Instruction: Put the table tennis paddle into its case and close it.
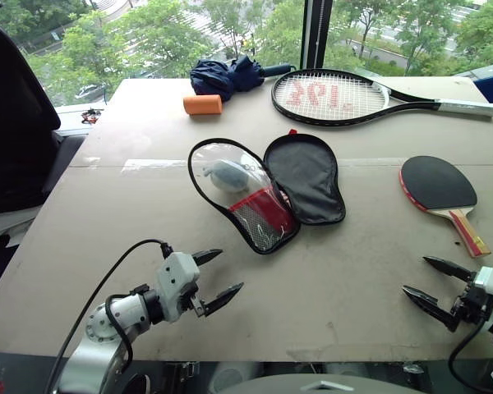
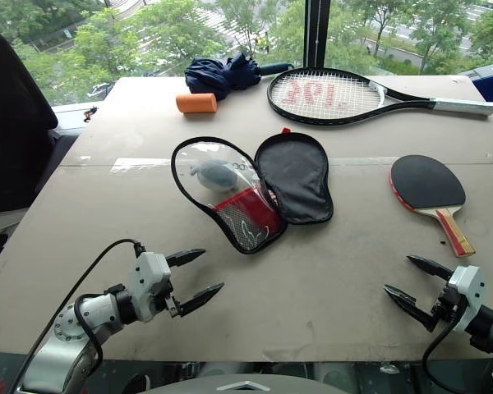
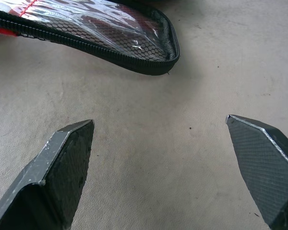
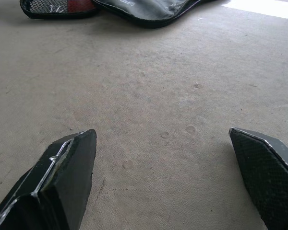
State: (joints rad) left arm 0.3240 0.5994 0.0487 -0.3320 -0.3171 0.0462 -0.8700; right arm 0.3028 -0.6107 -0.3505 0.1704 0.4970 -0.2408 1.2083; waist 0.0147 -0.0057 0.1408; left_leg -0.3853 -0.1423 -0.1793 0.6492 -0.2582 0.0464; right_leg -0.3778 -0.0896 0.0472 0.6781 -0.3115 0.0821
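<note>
**Paddle out of case, both hands empty**

The left hand (image 1: 214, 277) was seen low over the near left of the bench (image 1: 337, 271), its two fingers spread wide with nothing between them. Just beyond it the case (image 1: 267, 193) was laid open flat near the middle of the bench: a clear-fronted half with a red mesh pocket on the left, a black-lined half on the right, the two joined along the middle. At the far edge an orange cylinder (image 1: 202, 104) and a folded dark blue umbrella (image 1: 226, 75) were noted, with a strung tennis racket (image 1: 337, 96) to their right. The table tennis paddle (image 1: 440, 189) was found black face up on the bench, well right of the case and apart from it, handle toward the near edge. The right hand (image 1: 431, 281) was held near the paddle's handle, not touching it, fingers wide and empty.
</note>
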